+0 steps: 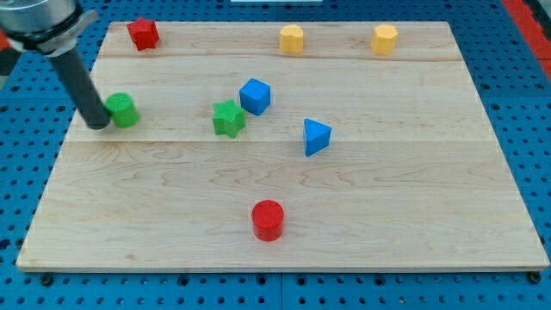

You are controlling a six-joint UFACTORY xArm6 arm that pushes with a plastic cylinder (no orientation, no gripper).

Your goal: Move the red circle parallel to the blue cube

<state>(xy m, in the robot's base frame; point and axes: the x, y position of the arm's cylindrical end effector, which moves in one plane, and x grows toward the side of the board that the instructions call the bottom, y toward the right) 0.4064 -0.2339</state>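
Right now my tip (97, 126) rests on the wooden tabletop (387, 198), just left of the green cylinder (122, 110) and seemingly touching it. No claw is fitted, only a plain rod, so there is no open or shut to tell. Measured from the blue cube (255, 96), the red circle (268, 220) lies well below it toward the view's bottom, the green star (228, 118) just lower left, the blue triangle (316, 137) lower right.

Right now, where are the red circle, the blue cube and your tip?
red circle (268, 217), camera view, on its side wall.
blue cube (255, 96), camera view, on its front face.
my tip (99, 126), camera view, rod's lower end, left of the green block (123, 110).
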